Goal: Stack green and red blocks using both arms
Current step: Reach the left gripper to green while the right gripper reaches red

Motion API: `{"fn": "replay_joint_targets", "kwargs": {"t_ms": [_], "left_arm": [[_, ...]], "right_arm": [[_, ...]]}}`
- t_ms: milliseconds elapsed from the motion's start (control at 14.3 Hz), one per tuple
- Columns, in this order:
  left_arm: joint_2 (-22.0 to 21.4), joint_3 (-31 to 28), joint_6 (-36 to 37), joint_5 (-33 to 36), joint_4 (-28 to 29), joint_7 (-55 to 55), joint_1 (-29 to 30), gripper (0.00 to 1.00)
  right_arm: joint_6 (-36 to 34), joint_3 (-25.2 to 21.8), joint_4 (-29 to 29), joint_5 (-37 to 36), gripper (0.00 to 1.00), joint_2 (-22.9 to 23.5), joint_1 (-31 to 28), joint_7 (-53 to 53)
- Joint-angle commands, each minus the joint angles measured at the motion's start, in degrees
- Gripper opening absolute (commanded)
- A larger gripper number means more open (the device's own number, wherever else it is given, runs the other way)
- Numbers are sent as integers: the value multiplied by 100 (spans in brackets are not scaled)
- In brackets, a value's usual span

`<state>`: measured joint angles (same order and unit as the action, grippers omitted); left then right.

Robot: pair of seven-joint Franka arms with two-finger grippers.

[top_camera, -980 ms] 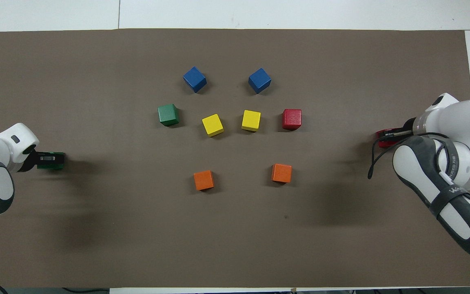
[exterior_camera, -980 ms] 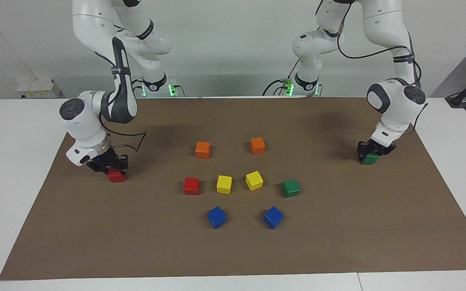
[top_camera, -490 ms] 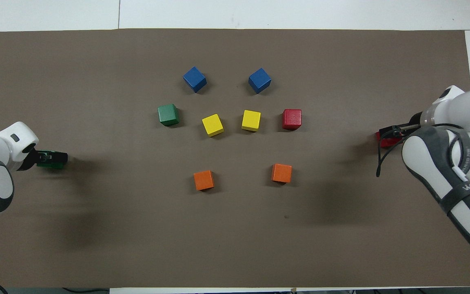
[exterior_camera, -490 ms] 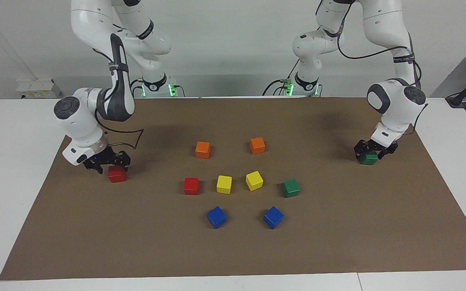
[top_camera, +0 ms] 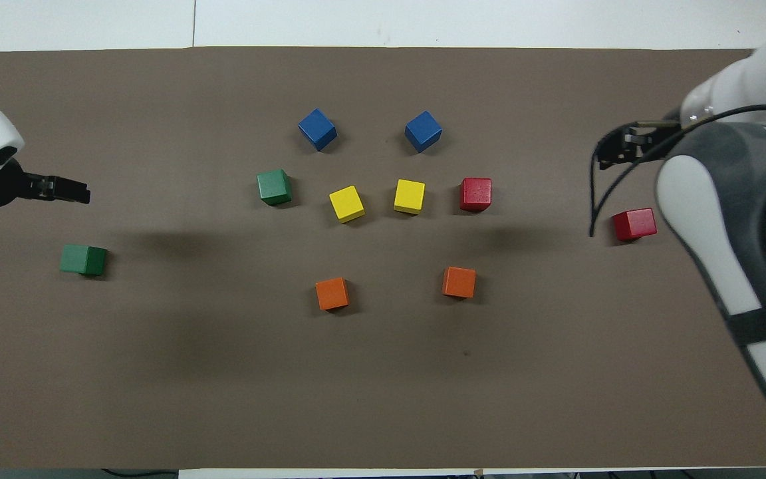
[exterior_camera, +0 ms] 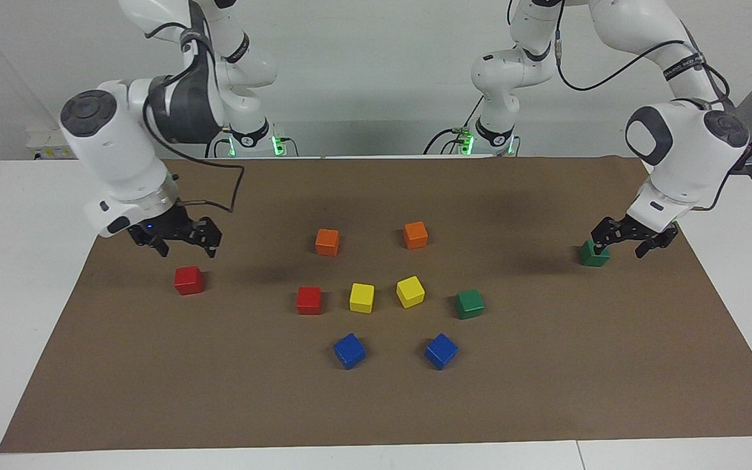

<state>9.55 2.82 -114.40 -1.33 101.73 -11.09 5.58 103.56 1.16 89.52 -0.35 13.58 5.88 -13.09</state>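
Two red and two green blocks lie on the brown mat. One red block (exterior_camera: 188, 280) (top_camera: 634, 223) sits alone toward the right arm's end. My right gripper (exterior_camera: 187, 248) (top_camera: 608, 154) hangs open and empty high above it. One green block (exterior_camera: 593, 253) (top_camera: 82, 259) sits alone toward the left arm's end. My left gripper (exterior_camera: 621, 245) (top_camera: 80, 195) hangs open and empty well above it. The other red block (exterior_camera: 309, 300) (top_camera: 475, 193) and the other green block (exterior_camera: 469, 303) (top_camera: 274, 187) sit at the two ends of the middle row.
Two yellow cubes (exterior_camera: 361, 297) (exterior_camera: 410, 291) lie between the middle red and green blocks. Two orange cubes (exterior_camera: 327, 241) (exterior_camera: 415, 235) lie nearer the robots, two blue cubes (exterior_camera: 349, 350) (exterior_camera: 441, 350) farther. The brown mat (exterior_camera: 546, 391) covers a white table.
Both grippers opened, let go of their blocks and rose. The red and green blocks now rest on the mat where they were set down.
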Motion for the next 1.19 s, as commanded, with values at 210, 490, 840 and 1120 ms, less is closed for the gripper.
{"fn": "replay_joint_targets", "kwargs": {"t_ms": [210,490,840,1120], "left_arm": [[688,-62,305,-122,-989,2522,-1496,100],[1223,-80,-187,-69,-1059,3481,-2279,100],[1698,-80,-661,53,-1085,3526,-2465,100],[1848,-80,-1145,159,-769,3518,-2474,100]], "right_arm": [[611,7,-488,-202,100,900,879,-1512],[1087,7,-436,-193,100,1164,1073,-1801],[1841,7,-7,-193,100,1340,1205,-1916],[2326,7,434,-193,100,1341,1240,-1908]]}}
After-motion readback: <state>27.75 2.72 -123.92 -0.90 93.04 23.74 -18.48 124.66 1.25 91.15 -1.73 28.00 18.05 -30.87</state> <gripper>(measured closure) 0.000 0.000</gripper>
